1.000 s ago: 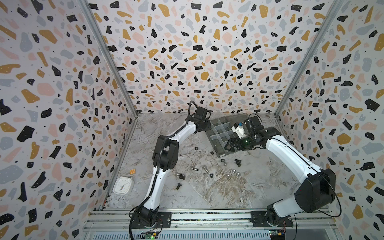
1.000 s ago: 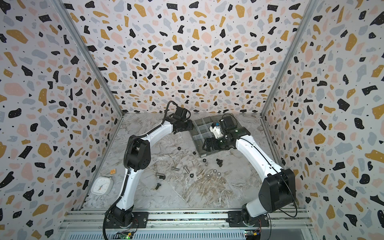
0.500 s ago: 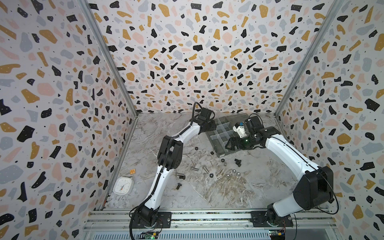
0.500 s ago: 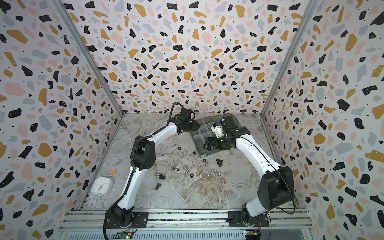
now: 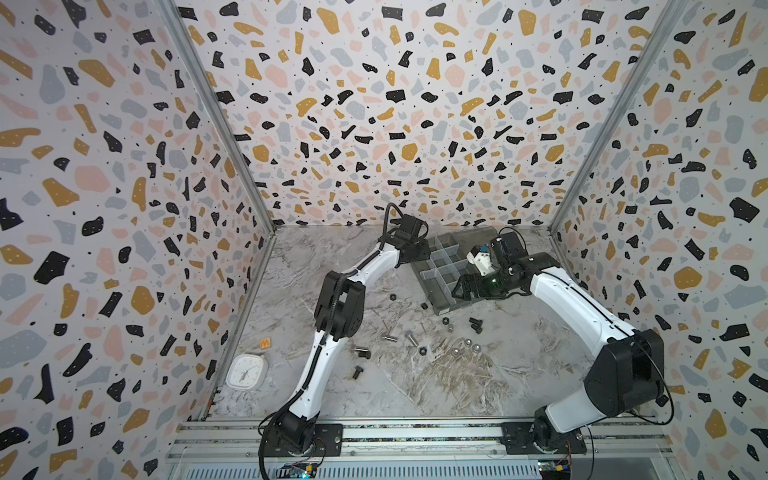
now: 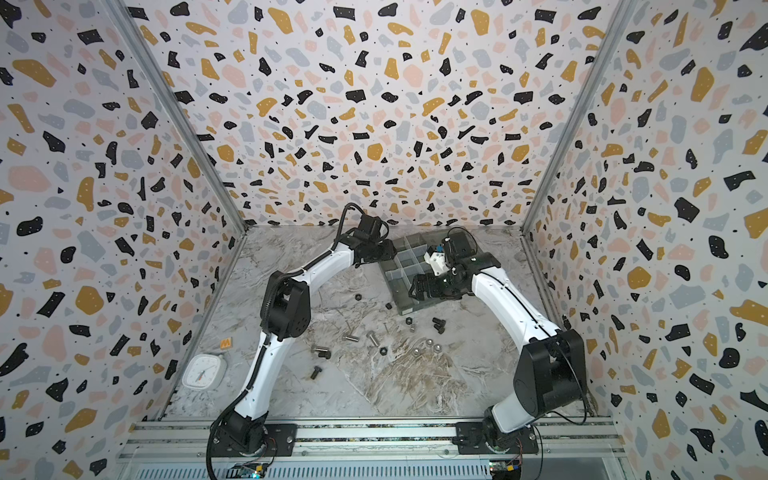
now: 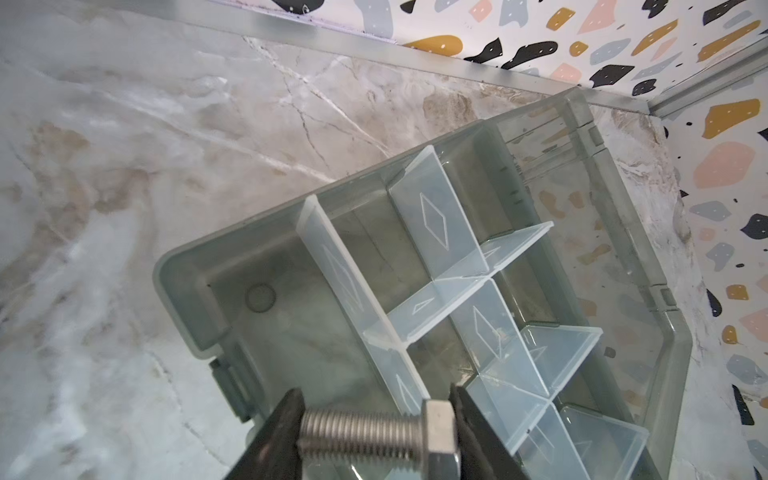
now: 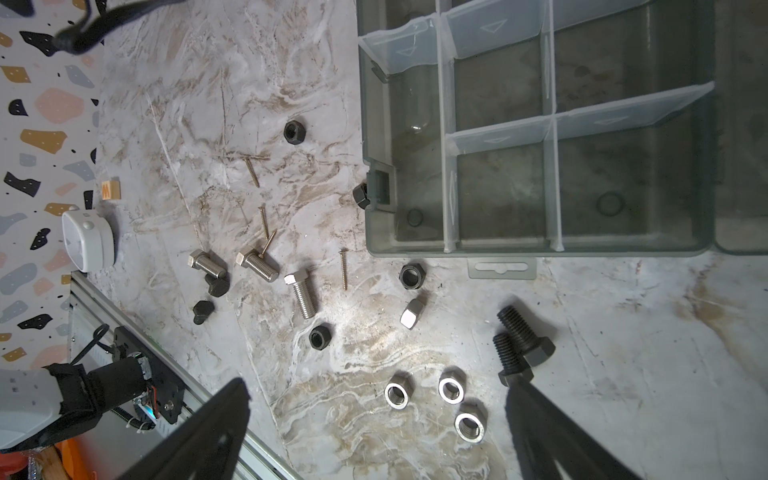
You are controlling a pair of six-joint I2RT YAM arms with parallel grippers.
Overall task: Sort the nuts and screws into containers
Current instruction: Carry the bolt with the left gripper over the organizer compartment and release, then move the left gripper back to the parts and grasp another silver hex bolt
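My left gripper (image 7: 376,432) is shut on a silver screw (image 7: 361,432), pinched end to end between its jaws, just above the organiser box (image 7: 178,291) at its corner compartment. In both top views this gripper (image 5: 419,249) hangs at the box's far-left side. The containers (image 8: 540,248) that show hold nothing. My right gripper (image 8: 378,386) is open above the table, over three silver nuts (image 8: 451,390), with two black screws (image 8: 525,336) by one finger. Silver screws (image 8: 302,293), black nuts (image 8: 411,276) and thin brass screws (image 8: 343,270) lie scattered in front of the box.
A white clock (image 5: 246,371) and a small orange tag (image 5: 264,343) sit near the left wall. A metal rail (image 5: 415,432) runs along the front edge. Patterned walls close in three sides; the box's flat lid (image 7: 623,232) lies open toward the back corner.
The left arm has shifted slightly right toward the box, carrying the silver screw. The right arm has moved slightly.
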